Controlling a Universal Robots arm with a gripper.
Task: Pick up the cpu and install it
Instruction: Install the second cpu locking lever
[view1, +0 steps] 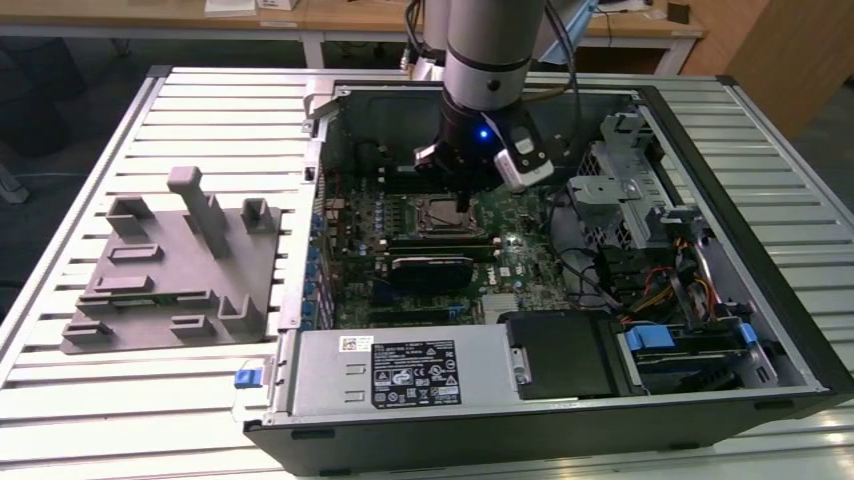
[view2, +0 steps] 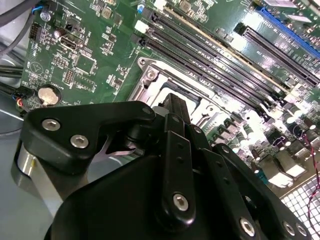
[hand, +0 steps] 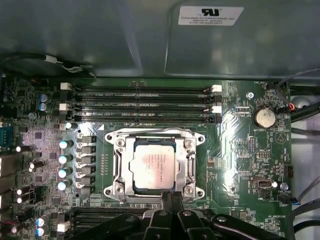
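One arm upright over the open case, gripper (hand: 170, 200) fingers together just beside the seated cpu (hand: 152, 164).

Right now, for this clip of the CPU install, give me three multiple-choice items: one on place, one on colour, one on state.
1. Where is the cpu?
A. On the grey fixture
B. In the socket frame on the motherboard
C. On the power supply

2. What colour is the fixture on the exterior view's left?
A. Grey
B. Blue
C. Green

3. How does the hand stand to the cpu?
A. Carrying it above the fixture
B. Just at the socket's edge, cpu lying uncovered in the socket
C. Far off outside the case

Answers: 1 B, the first wrist view shows the silvery chip inside the socket frame. 2 A, it is plain grey on the slatted table. 3 B, the fingertips sit at the frame's rim beside the seated chip.
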